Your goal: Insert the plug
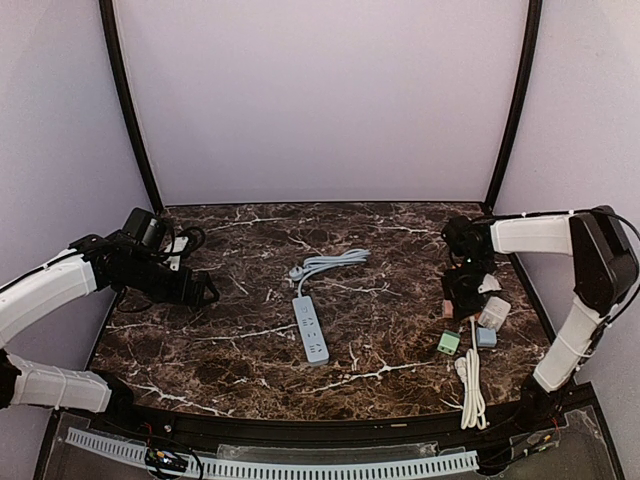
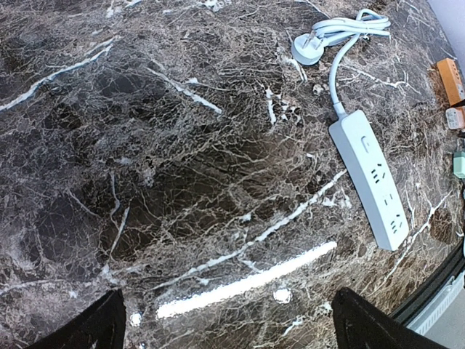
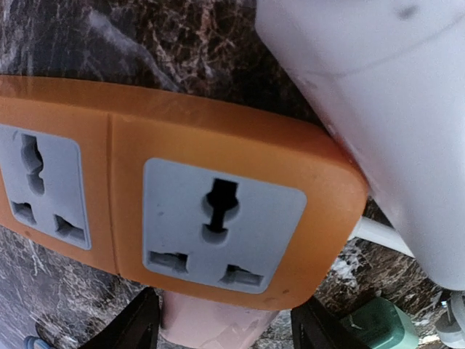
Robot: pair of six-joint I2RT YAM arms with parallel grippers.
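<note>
Pickup step, judging by position: right gripper [image 1: 462,288] should sit squarely on the pink plug piece [image 3: 218,323] before lifting, keep clear of the orange socket block [image 3: 182,196] just beside it, then carry to the white power strip [image 1: 311,328] mid-table, well apart. Its fingers [image 3: 138,323] are closing on both sides of that piece; it is not clamped yet. Left gripper [image 2: 225,327] hangs spread wide, holding nothing.

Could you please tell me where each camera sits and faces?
Top external: above, behind the bases, looking down on the table; left arm and right arm show.
Left wrist: on the left arm, facing the white power strip; its fingertips show.
Right wrist: close over the orange socket block; its fingertips show.
Top and left wrist share the power strip.
</note>
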